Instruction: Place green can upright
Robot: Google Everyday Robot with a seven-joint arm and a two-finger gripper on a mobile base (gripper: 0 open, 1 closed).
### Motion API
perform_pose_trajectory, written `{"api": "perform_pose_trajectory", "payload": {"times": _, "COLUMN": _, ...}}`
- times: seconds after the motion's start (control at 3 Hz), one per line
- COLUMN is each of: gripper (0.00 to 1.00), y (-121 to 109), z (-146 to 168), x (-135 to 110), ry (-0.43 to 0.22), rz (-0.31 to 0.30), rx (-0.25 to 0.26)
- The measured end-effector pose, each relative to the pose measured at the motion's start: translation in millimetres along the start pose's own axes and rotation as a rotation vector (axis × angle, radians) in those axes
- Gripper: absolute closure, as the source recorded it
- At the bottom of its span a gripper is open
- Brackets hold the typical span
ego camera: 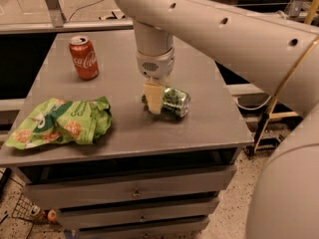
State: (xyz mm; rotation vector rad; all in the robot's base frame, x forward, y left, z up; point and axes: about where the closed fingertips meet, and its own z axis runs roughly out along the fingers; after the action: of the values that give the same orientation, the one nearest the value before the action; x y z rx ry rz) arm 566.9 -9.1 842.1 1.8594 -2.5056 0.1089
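The green can [175, 102] lies on its side on the grey table [199, 128], right of centre, with one silver end facing right. My gripper [153, 99] hangs down from the big white arm [209, 29]. It sits at the can's left end and hides that end. I cannot tell whether it holds the can.
A red Coca-Cola can [83, 58] stands upright at the back left. A wide green snack bag [62, 122] lies at the front left. The table has drawers below its front edge. A yellow frame [279, 83] stands on the right.
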Motion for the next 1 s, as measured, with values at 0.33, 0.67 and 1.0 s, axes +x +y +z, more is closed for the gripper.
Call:
{"api": "perform_pose_trajectory", "payload": {"times": 0.33, "gripper": 0.8, "y": -9, "z": -16, "x": -4, "ry": -0.069, "rz": 0.001, "rx": 0.008}}
{"api": "perform_pose_trajectory", "payload": {"times": 0.67, "gripper": 1.0, "y": -15, "z": -45, "x": 5, "ry": -0.235, "rz": -0.029, "rx": 0.029}}
{"api": "perform_pose_trajectory", "payload": {"times": 1.0, "gripper": 1.0, "y": -14, "z": -71, "x": 18, "ry": -0.45, "rz": -0.087, "rx": 0.052}}
